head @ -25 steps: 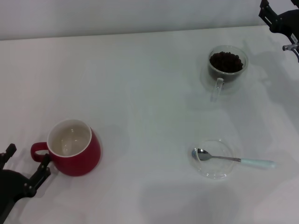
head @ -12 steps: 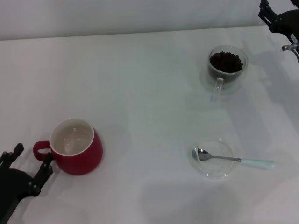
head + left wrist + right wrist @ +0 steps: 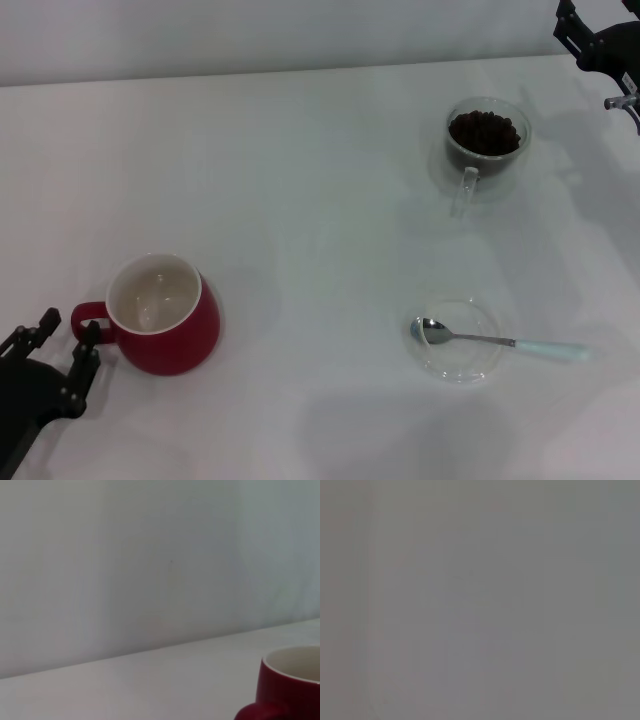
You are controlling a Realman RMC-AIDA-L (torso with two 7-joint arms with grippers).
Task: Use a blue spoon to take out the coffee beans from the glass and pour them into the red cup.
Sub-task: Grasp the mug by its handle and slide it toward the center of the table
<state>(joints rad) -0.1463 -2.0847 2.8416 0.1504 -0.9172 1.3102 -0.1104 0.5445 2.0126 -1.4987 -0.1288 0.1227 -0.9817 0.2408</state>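
Where the head view spreads wide: left gripper (image 3: 62, 343) fingers parted beside red cup (image 3: 162, 314) handle; glass (image 3: 485, 145) of coffee beans (image 3: 484, 131) far right; blue spoon (image 3: 498, 342) across clear dish (image 3: 455, 340); right gripper (image 3: 600, 45) cornered, fingers unreadable. Left wrist: only cup (image 3: 290, 685), wall.

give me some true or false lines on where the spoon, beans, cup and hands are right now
1. The spoon lies with its bowl in a shallow glass dish. True.
2. The beans are in the red cup. False: they are in the glass; the cup holds none.
3. The left hand is open beside the cup's handle. True.
4. The right hand holds the spoon. False: it is at the table's far right edge, away from the spoon.
5. The glass lies tipped over. False: it stands upright.
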